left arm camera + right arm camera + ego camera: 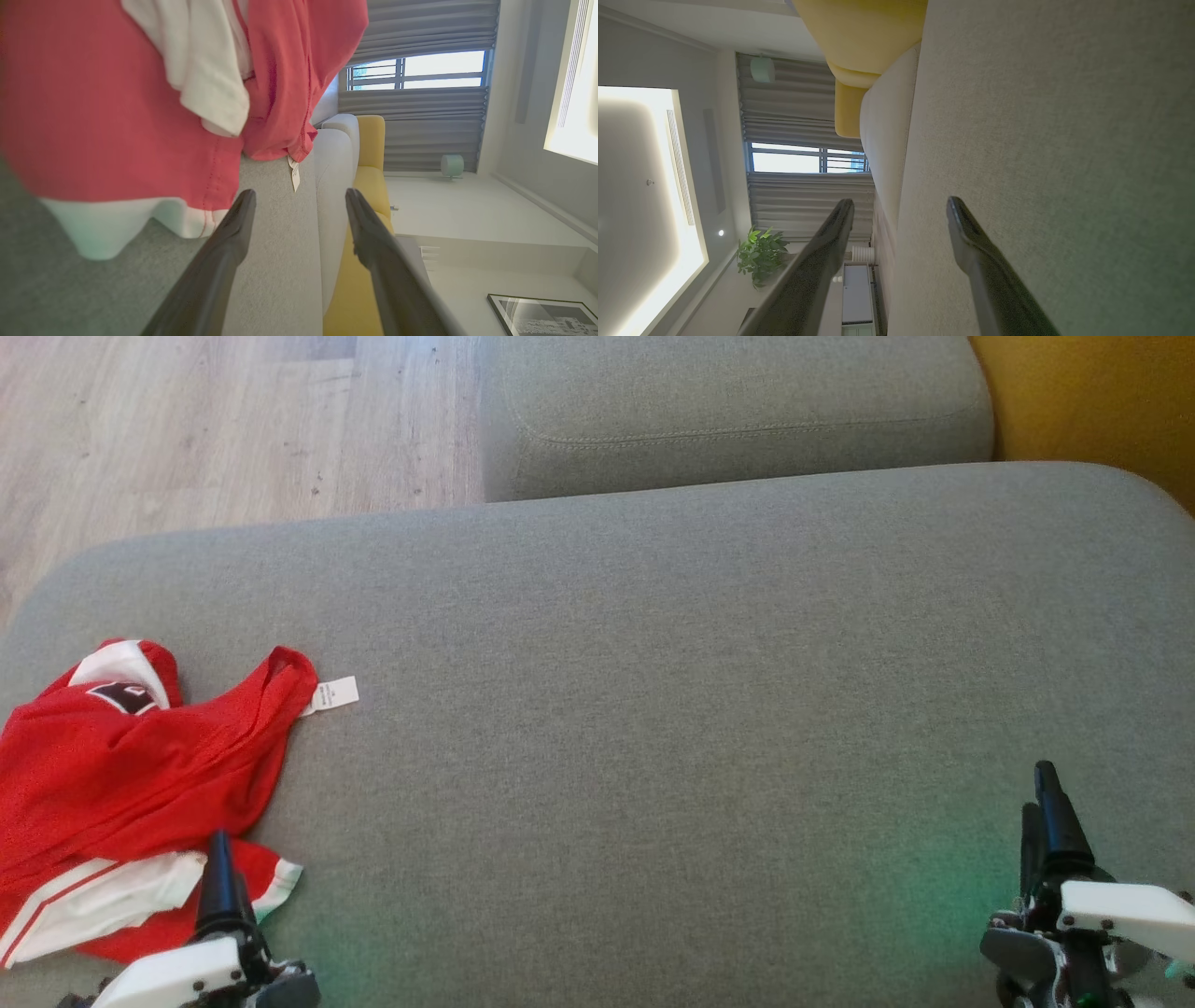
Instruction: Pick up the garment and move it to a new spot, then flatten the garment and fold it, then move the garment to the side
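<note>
The garment (121,784) is a red mesh jersey with white trim and a white tag, lying crumpled at the left end of a grey sofa cushion (653,709). My left gripper (219,859) stands open at the lower left, its fingers over the garment's near hem and holding nothing. The left wrist view shows the garment (117,102) just beyond the spread fingertips of that gripper (299,198). My right gripper (1046,803) is open at the lower right, far from the garment, over bare cushion. Its fingers (826,242) stand apart with nothing between them.
A second grey cushion (738,411) lies behind the main one, with wooden floor (215,429) at the upper left and a yellow seat (1092,392) at the upper right. The cushion's left edge is close beside the garment.
</note>
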Available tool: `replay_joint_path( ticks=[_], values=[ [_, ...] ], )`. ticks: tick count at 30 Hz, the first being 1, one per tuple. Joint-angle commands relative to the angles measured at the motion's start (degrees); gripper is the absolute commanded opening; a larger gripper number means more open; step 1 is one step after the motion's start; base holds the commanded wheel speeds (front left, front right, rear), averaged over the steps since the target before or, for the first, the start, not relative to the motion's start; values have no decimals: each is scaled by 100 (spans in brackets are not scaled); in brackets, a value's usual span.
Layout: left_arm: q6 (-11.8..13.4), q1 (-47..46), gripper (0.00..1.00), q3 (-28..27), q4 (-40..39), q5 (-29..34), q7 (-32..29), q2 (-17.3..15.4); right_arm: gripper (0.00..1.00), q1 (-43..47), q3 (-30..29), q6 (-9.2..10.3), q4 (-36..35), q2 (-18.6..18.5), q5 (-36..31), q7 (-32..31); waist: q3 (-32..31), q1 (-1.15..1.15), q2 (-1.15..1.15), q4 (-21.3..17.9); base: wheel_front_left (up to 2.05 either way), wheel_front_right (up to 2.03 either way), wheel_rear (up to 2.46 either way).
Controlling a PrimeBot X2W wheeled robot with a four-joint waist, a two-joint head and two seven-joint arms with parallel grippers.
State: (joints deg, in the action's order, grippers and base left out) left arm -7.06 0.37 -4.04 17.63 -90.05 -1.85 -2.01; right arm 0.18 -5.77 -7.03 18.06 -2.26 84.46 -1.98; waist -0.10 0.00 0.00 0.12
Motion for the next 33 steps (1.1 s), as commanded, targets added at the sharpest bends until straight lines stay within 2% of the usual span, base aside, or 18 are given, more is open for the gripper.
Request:
replay_joint_path(
  ticks=[1, 10, 18, 33],
  values=[
    [-10, -199, 100, -95, -253, 97, 73, -45, 100, -295, 21, -11, -246, -30, -165, 79, -1, 0, 0, 2, 0, 0, 0],
    [-13, -227, 100, -263, -482, 540, 207, -48, 100, -345, 3, -14, -452, -33, -936, 213, 2, 0, 0, 13, 0, 0, 0],
    [-5, -243, 100, -218, -842, 1404, 341, -52, 100, -392, 62, -17, -822, -36, -2134, 348, 20, 0, 0, 26, 0, 0, 0],
    [218, -192, 100, 262, -1520, 3055, 593, -58, 100, -371, 517, -22, -1346, -41, -4315, 601, 39, 0, 0, 27, 0, 0, 0]
  ],
)
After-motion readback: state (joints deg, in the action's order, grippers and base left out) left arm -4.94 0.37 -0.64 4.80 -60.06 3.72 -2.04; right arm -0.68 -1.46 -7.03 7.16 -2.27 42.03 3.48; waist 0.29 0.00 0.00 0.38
